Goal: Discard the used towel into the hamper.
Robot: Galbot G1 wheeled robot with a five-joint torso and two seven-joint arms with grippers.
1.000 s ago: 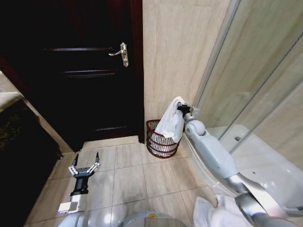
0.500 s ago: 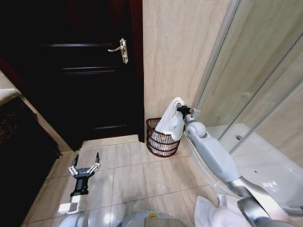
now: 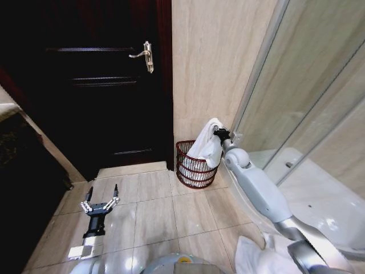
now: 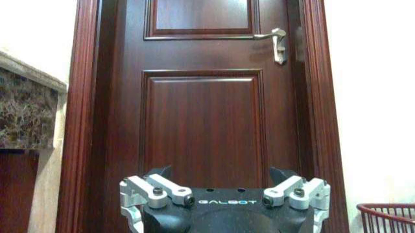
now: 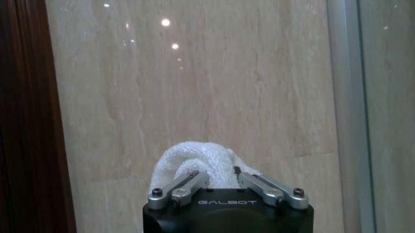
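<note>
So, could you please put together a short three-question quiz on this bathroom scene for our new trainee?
1. True or false: the right gripper is shut on the white towel.
2. Multiple choice: the hamper stands (A) on the floor against the beige wall, beside the dark door; (B) inside the shower; (C) under the left gripper.
3. Fill in: the left gripper hangs low over the tiled floor with its fingers ____.

Key
1. True: the towel bunches between its fingers in the right wrist view and hangs over the hamper's rim.
2. A.
3. Open, holding nothing.
</note>
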